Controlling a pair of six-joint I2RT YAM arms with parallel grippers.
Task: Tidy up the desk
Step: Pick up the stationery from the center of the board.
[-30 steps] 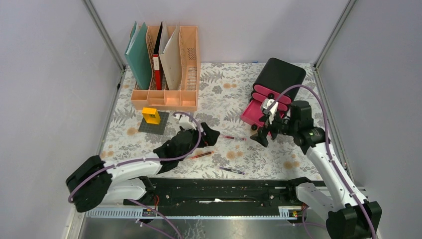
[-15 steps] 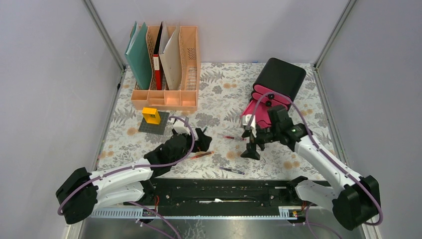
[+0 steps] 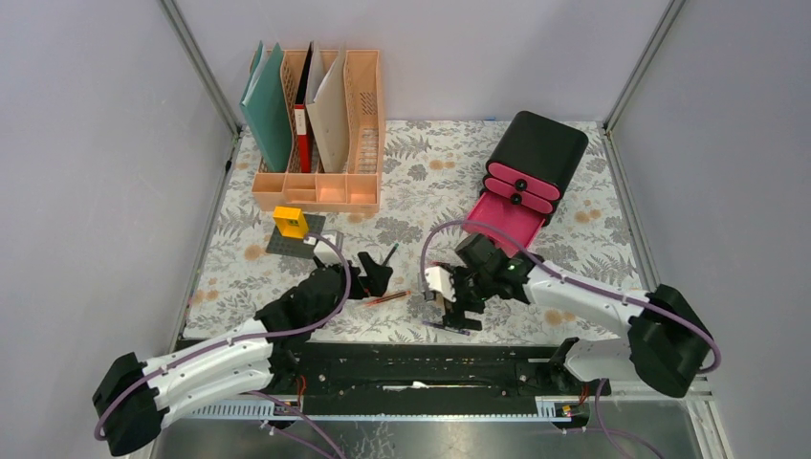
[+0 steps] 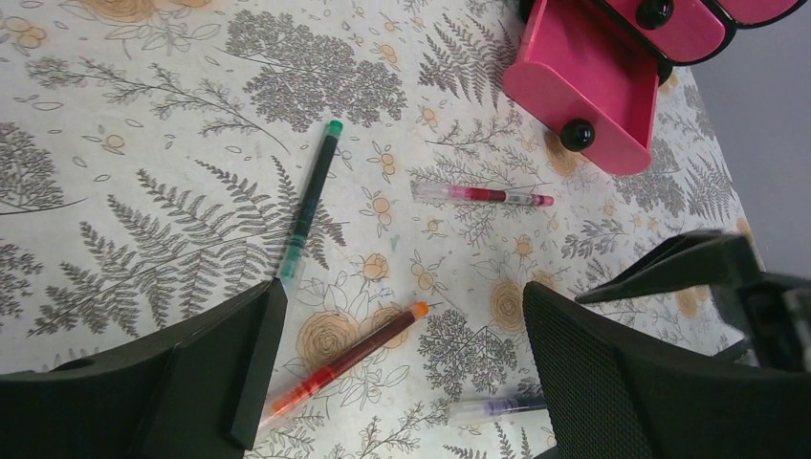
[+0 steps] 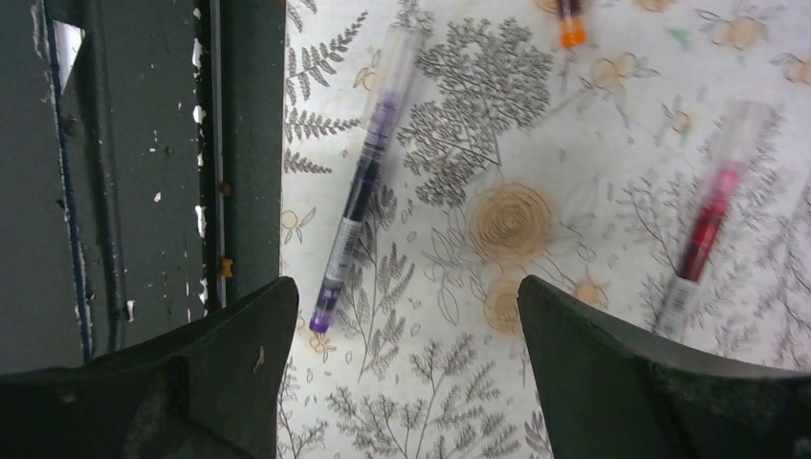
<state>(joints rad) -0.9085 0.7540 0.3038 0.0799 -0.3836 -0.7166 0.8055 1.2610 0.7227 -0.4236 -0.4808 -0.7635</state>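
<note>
The desk (image 3: 421, 163) is covered in white cloth with fern and flower print. Several pens lie near its front middle. My left gripper (image 3: 378, 273) hangs open over an orange-red pen (image 4: 349, 359), which lies between its fingers but untouched. A green pen (image 4: 311, 201) and a pink pen (image 4: 483, 195) lie just beyond. My right gripper (image 3: 451, 311) is open and low over the cloth. A purple pen (image 5: 361, 182) lies just ahead of its left finger (image 5: 239, 335), close to the desk's front edge. Nothing is held by either gripper (image 4: 402, 311) (image 5: 405, 287).
A black box with pink drawers (image 3: 531, 158) stands at the back right, its lowest drawer (image 3: 507, 218) pulled open. A peach file rack (image 3: 320, 115) with folders stands at the back left. A yellow block (image 3: 292, 223) sits on a grey plate in front of it.
My right arm has swung from the open drawer down and left to the purple pen. My left arm has moved left over the orange-red pen.
</note>
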